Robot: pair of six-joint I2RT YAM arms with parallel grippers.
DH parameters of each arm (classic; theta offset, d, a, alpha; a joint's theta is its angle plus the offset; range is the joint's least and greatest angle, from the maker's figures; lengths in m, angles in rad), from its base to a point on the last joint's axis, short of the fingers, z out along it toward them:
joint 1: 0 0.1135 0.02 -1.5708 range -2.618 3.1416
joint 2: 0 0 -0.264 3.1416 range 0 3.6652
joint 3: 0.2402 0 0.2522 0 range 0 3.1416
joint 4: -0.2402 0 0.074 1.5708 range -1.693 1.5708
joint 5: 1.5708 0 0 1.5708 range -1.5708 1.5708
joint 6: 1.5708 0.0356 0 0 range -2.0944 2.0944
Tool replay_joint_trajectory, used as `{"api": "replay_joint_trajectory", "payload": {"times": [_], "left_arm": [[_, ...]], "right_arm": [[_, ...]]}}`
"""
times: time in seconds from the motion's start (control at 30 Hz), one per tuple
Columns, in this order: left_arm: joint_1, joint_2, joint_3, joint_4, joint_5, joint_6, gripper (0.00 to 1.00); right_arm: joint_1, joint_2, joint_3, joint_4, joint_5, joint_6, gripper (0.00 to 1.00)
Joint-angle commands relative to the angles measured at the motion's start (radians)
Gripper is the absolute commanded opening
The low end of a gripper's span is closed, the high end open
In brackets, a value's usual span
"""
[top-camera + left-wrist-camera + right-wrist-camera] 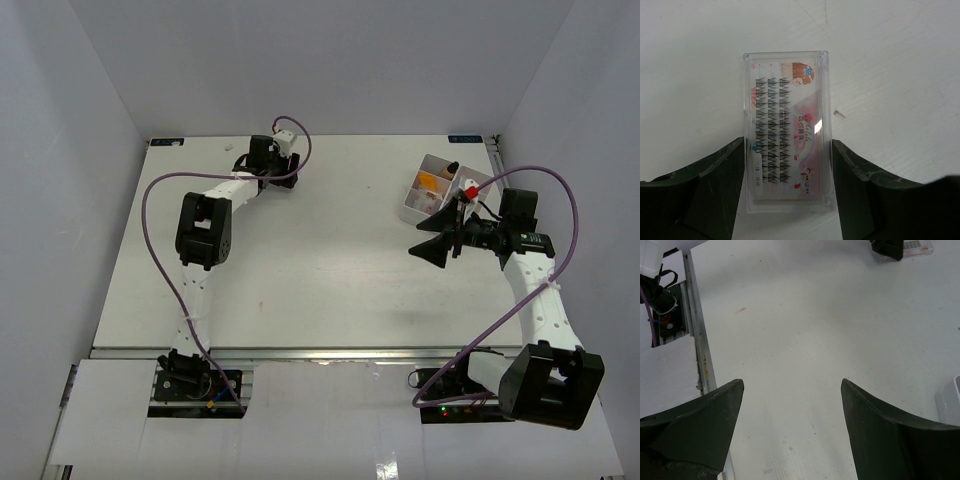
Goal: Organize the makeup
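A flat clear packet of false lashes with a pink printed card lies on the white table near the back, a little left of centre. My left gripper straddles its near half, one black finger pressed to each long side. In the top view the left gripper hides the packet. My right gripper hovers open over bare table just in front of the white tray, with nothing between its fingers. Some makeup, orange and tan, sits in the tray's compartments.
The tray's near corner shows at the right edge of the right wrist view. The table's metal front rail and cabling lie at that view's left. White walls close in the table on three sides.
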Motion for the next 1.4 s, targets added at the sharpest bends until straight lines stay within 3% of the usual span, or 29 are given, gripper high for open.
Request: {"api": "replay_joint_trajectory", "payload": {"times": [0.0, 0.23, 0.53, 0.83, 1.37], "left_arm": [[-0.024, -0.196, -0.194, 0.000, 0.090, -0.098, 0.18], [-0.110, -0.557, -0.635, 0.260, 0.233, -0.308, 0.17], [-0.351, -0.891, -1.120, 0.608, 0.159, -0.542, 0.17], [-0.564, -0.884, -1.149, 0.709, 0.025, -0.578, 0.17], [-0.656, -0.749, -0.954, 0.665, 0.002, -0.520, 0.17]], "right_arm": [[-0.016, 0.015, -0.023, 0.083, 0.019, 0.079, 0.85], [-0.014, 0.069, -0.047, 0.213, 0.070, 0.312, 0.90], [0.013, 0.210, 0.077, 0.148, 0.053, 0.518, 0.93], [0.077, 0.317, 0.162, 0.072, 0.087, 0.608, 0.93], [0.113, 0.364, 0.128, 0.070, 0.163, 0.646, 0.82]]}}
